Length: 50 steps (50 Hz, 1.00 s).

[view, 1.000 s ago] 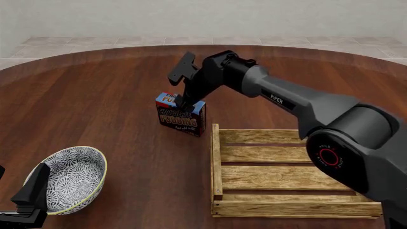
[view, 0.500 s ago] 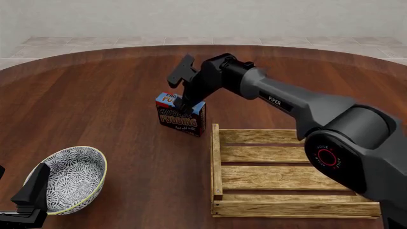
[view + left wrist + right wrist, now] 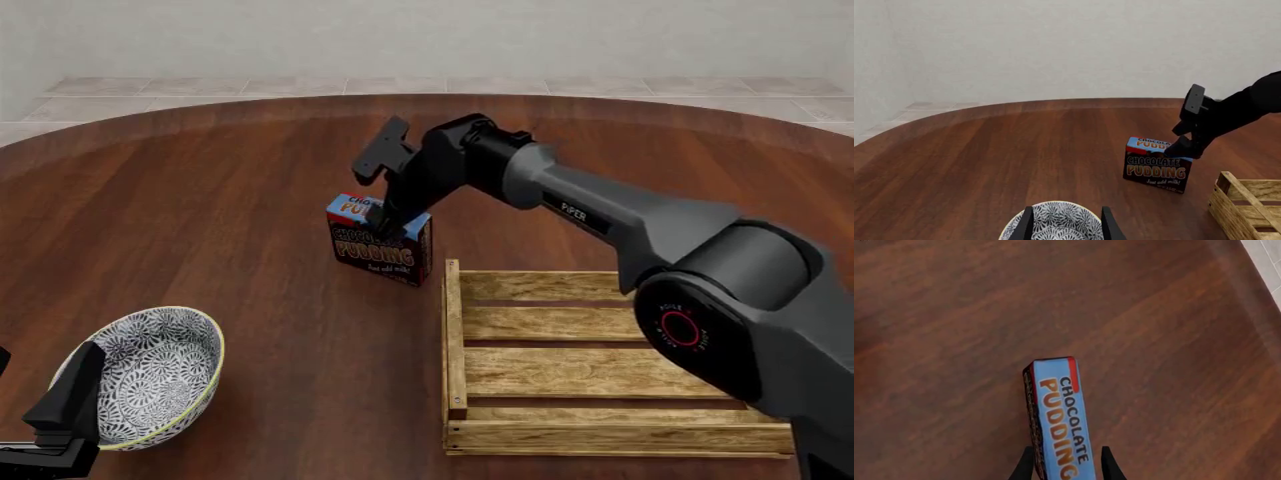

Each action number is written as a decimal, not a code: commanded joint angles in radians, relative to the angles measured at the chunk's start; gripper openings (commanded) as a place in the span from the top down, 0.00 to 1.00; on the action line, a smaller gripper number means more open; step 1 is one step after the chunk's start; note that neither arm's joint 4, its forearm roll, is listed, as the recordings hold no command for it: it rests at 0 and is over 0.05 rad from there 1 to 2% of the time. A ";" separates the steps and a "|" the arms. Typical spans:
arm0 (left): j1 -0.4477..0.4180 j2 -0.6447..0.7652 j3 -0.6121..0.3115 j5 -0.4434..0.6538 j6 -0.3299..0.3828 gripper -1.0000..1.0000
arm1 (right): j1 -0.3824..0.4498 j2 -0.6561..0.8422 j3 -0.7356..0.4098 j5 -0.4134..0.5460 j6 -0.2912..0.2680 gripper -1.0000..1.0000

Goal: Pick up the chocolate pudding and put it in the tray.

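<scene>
**Fingers astride the pudding carton**

Fingers of the right gripper (image 3: 1063,466) stand one on each side of the chocolate pudding (image 3: 1057,415), at its narrow blue top face; we think they are still open around the carton, though the wrist view shows only their tips beside the cardboard and contact itself is hard to judge. On that top face we read "CHOCOLATE" in dark letters and "PUDDING" in orange. In the front view the carton (image 3: 379,239) stands upright on the wooden table (image 3: 200,220), just beyond the tray's far left corner and apart from it. The left wrist view gives its front: "CHOCOLATE PUDDING" and, below, "Just add milk!". The right arm's forearm carries the word "PIPER" in white.

The tray (image 3: 454,340) of light wooden slats sits near the right side of the table. At the near left lies a patterned bowl (image 3: 154,375), and the left gripper (image 3: 1066,226) hangs over it with its fingers spread and nothing between them.
</scene>
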 commanded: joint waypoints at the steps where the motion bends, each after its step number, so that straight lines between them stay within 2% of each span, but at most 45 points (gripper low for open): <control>1: 0.000 0.000 0.000 0.000 0.000 0.00 | -0.002 0.009 -0.006 -0.003 0.006 0.00; 50: 0.000 0.000 0.000 0.000 0.000 0.00 | -0.005 0.010 0.023 -0.022 0.015 0.00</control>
